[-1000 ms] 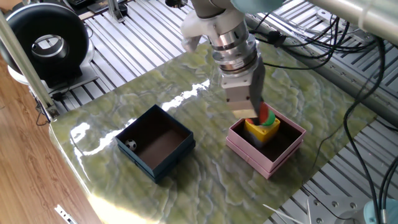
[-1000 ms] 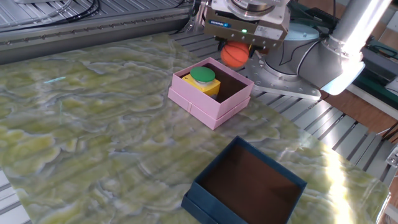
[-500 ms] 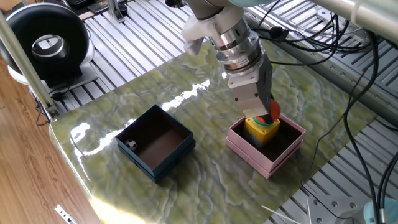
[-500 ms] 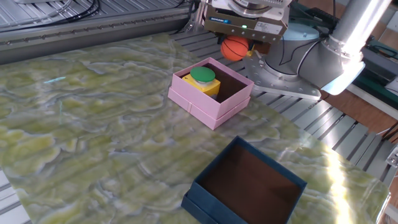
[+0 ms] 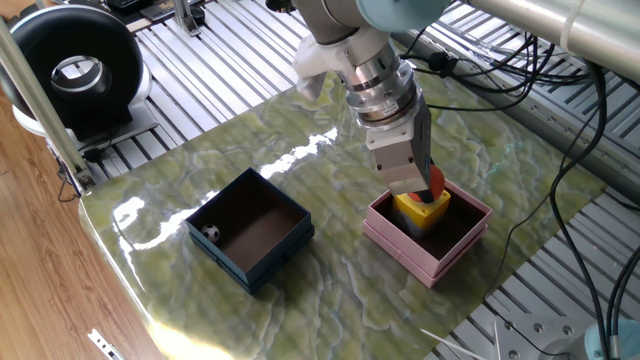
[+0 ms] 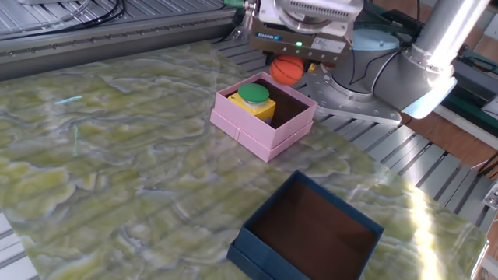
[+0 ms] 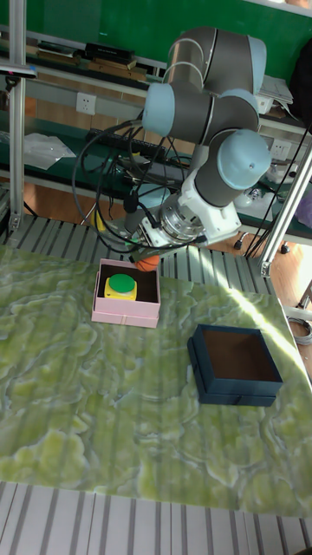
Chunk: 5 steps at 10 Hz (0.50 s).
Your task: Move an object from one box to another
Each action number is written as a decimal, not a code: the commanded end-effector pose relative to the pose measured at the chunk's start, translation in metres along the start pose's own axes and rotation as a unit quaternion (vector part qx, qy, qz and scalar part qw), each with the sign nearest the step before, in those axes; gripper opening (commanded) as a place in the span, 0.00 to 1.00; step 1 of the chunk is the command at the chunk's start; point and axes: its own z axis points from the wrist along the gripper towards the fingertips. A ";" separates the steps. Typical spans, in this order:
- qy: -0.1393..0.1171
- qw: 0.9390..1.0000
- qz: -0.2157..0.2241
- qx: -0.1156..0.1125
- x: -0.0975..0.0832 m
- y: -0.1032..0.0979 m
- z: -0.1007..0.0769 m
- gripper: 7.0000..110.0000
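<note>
Counter (image 5: pixel 300 290) marble-patterned, slick-looking: dropped ball could roll off edge.
Navy box (image 5: pixel 250 228) well apart, small ball left in corner.
Pink box (image 6: pixel 264 118) half filled by yellow block with green cap (image 6: pixel 253 94); free space small.
Hand (image 6: pixel 291 65) clamped on orange ball (image 6: pixel 289 68) above far rim: release here risks bounce off rim or block.

- In one fixed view you looked down steeply from a table corner, the navy box (image 5: pixel 250 228) left of the pink box (image 5: pixel 428 233).
- In the other fixed view you faced the arm's base from the opposite side, closer in, the navy box (image 6: pixel 306 232) nearest.
- Your tall fixed view stood farther back, looking down at a slant, taking in the whole arm.
- All three shared both boxes and the green marbled table (image 7: pixel 87 390).
</note>
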 end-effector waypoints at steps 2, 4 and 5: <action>-0.002 1.000 -0.005 -0.031 -0.007 0.015 0.007 0.00; 0.000 0.999 -0.003 -0.032 -0.009 0.016 0.008 0.00; 0.001 1.000 -0.003 -0.031 -0.008 0.015 0.008 0.00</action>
